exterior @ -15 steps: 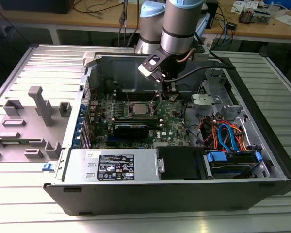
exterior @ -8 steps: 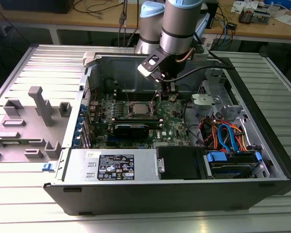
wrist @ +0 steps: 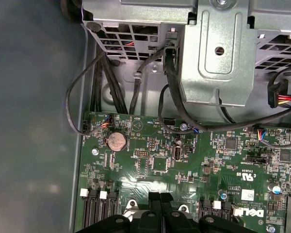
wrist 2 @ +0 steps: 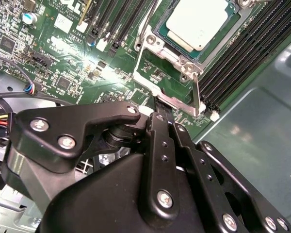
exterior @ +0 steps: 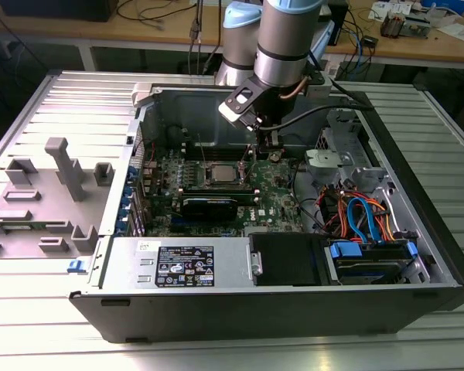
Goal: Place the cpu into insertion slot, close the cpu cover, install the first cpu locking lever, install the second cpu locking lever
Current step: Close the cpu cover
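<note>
Cpu (wrist 2: 199, 22) lies on motherboard (wrist 2: 63, 63), cpu cover (wrist 2: 177, 58) seemingly down around it. Pincer (wrist 2: 160, 106) closed tight, empty, tip just beside locking lever (wrist 2: 196, 94). Risk: tip skids off thin lever, scratches motherboard.

An open computer case (exterior: 255, 313) lies on its side on a ribbed metal worktop (exterior: 216, 352), and a set of grey plastic fixtures (exterior: 66, 166) stands on the worktop at the exterior view's left, just beside the case. Inside, a green motherboard (exterior: 274, 205) lies flat with a long black card (exterior: 209, 205) across it, a labelled silver power supply (exterior: 178, 263) sits along the near wall, and blue and orange cables (exterior: 363, 216) curl at the exterior view's right. In the first wrist view a round coin battery (wrist: 116, 141) sits near the board's edge below black cables (wrist: 102, 82) and a grey metal drive cage (wrist: 218, 53), while the second wrist view shows long black memory slots (wrist 2: 233, 63) running side by side.
</note>
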### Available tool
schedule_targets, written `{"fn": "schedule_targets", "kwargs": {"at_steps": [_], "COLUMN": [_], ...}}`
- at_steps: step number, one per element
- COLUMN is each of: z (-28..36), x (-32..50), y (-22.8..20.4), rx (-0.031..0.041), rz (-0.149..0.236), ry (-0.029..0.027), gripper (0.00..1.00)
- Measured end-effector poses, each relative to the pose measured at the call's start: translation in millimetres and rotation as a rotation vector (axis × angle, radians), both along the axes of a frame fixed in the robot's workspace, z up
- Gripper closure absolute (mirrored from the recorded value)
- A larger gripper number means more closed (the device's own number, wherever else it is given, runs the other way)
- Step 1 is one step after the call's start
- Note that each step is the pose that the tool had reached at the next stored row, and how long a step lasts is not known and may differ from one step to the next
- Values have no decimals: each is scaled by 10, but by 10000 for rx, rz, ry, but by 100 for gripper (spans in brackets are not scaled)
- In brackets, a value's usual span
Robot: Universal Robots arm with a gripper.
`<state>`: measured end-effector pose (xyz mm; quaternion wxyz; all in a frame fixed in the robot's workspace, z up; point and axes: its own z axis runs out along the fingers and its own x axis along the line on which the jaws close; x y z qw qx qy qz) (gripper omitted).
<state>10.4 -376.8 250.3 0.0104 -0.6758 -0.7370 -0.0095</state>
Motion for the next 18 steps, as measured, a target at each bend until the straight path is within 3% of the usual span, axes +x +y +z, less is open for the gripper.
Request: {"fn": "schedule_targets", "kwargs": {"at_steps": [18], "z": [0], "x": [-63], "y": [1], "rx": [0], "rz": [1], "ry": [0], "gripper": [89]}}
